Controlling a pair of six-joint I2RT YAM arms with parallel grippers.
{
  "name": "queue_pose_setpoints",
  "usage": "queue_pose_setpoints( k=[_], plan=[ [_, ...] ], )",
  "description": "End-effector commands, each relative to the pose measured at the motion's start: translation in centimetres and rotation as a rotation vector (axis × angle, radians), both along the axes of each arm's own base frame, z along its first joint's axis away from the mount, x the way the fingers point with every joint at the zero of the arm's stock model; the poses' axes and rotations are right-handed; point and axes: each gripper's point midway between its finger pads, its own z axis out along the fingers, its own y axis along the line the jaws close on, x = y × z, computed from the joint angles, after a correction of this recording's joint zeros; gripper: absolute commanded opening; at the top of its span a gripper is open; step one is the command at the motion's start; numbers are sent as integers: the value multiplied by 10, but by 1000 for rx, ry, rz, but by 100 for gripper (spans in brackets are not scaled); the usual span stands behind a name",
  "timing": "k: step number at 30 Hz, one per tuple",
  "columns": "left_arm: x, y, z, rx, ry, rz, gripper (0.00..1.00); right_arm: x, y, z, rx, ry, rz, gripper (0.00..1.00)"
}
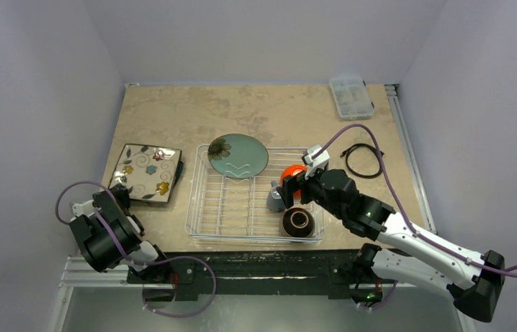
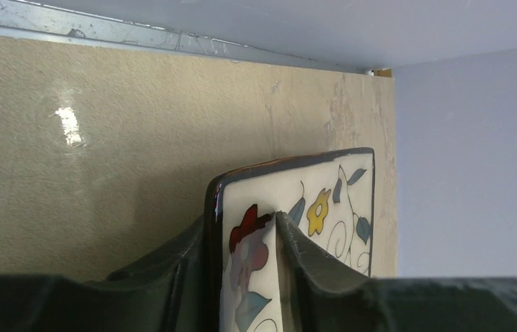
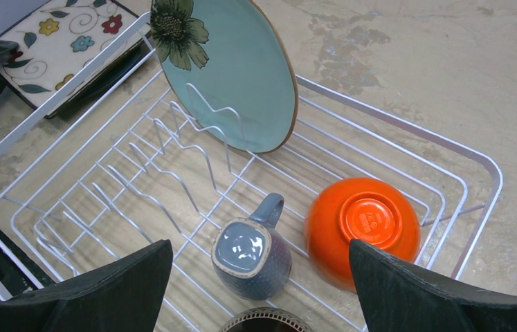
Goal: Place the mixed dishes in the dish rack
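Closing left end effector on rim of square flower-patterned plate (image 2: 324,187), left of dish rack (image 1: 231,207); likely stiff, slick, breakable, with right end effector (image 3: 259,250) spread over that rack.

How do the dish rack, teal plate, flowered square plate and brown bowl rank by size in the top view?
1. dish rack
2. flowered square plate
3. teal plate
4. brown bowl

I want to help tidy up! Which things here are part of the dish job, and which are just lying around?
For the job: dish rack, teal plate, orange bowl, grey cup, brown bowl, square flowered plate.

Just lying about: clear plastic box, black cable.
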Motion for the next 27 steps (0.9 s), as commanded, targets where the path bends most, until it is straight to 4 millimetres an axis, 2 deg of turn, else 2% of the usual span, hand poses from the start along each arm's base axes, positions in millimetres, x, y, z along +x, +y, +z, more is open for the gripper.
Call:
queue_pose_setpoints(
  k=[1, 5, 6, 11, 15, 22, 27],
  plan=[
    [3, 5, 23, 50, -92, 2, 30, 3, 3, 16, 39, -32, 0, 99],
    [-2, 7, 34, 68, -81, 18, 18, 5, 5, 14, 31, -30, 2, 99],
    [-5, 6, 31, 60, -49, 18, 16, 5, 5, 14, 30, -29, 2, 99],
    [-14, 9, 56, 123, 30, 19, 8, 6, 6, 12, 22, -26, 3, 99],
    [-17, 10, 76, 158, 27, 27, 0, 6, 7, 10, 16, -21, 6, 99],
    [-7, 3, 97, 114, -151, 17, 0, 6, 5, 11, 7, -16, -3, 99],
    [-4, 2, 125, 86, -256, 21, 0, 8, 5, 13, 1, -16, -11, 99]
  ],
)
